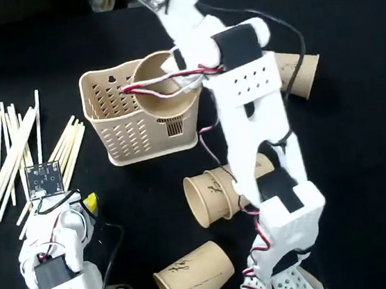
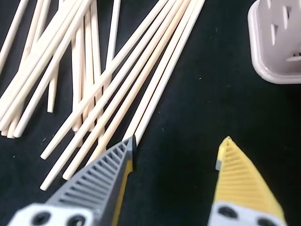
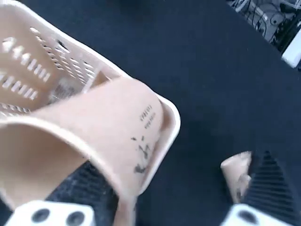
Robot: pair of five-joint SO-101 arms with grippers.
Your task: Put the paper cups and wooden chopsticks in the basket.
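— Two jobs are open at once. What's nearest?

— The left gripper (image 2: 181, 141). Its jaws are apart with nothing between them, and it hangs low just beside the near ends of the wooden chopsticks (image 2: 150, 70). They lie loose on the black table (image 1: 363, 167), to the side of the basket (image 1: 129, 134), and I see none inside it.

— And the cups?

— A near cup (image 1: 194, 277) lies on its side by the arm bases, with a stack of nested cups just beyond. Farther on, the right gripper (image 3: 181, 179) is at the basket with a tipped cup (image 3: 108, 122) over the rim. Its jaws look spread and the cup leans on one, so I'd call this the drop.

— Next?

— Let that cup settle in and back out without catching the rim. Then fetch the far cup (image 1: 301, 73) beyond the arm. The left gripper needs to close on a stick.
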